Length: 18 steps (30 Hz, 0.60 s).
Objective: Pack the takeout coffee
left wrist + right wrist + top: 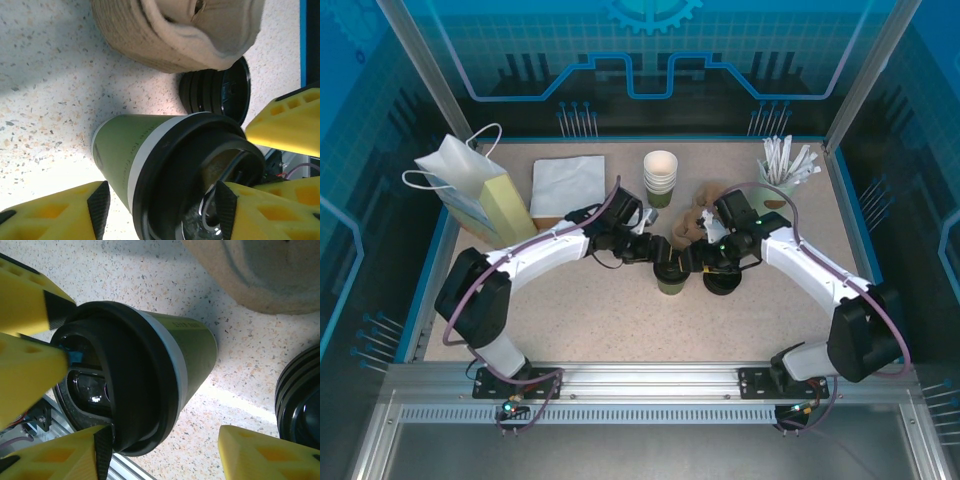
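left hand (162, 207), right hand (162, 440) both spread astride coffee (120, 155); uneven 2-sided squeeze may pop lid (130, 365), tip it.

Paper bag (470, 195) far left on worktop (620, 320), white napkin (567, 185) beside it. Stacked cups (660, 178) far centre. Straw cup (782, 172) far right. Pulp tray (693, 222) centre, black lid stack (722, 285) just near of it.

Yellow claws (162, 212) (162, 455), apparently purple cables (520, 249)
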Motion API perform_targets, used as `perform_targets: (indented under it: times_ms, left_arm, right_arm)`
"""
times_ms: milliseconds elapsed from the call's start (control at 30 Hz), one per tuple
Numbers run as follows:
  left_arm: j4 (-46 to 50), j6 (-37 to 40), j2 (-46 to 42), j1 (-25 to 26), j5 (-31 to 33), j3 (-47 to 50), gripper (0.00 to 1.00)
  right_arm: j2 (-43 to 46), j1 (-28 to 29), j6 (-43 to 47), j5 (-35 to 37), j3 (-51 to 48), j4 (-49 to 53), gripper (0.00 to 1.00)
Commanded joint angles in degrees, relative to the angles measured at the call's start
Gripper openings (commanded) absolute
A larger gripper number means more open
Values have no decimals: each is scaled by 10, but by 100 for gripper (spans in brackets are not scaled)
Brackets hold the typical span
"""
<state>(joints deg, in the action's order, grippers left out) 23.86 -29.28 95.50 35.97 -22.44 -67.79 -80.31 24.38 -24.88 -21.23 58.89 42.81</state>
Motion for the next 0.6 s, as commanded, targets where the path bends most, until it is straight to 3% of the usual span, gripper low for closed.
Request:
perform_targets:
  times_ms: [0,200,567]
  left_arm:
    - [30,22,18,10,-6,-18,57]
    - [41,29,31,18,5,-24,49]
    - [57,37,30,19,20,-27,44]
  right_arm:
    - [-7,9,-1,2,18,8,59]
    - [-14,9,3,6,20,17,54]
    - [-29,9,18,14,22,53,43]
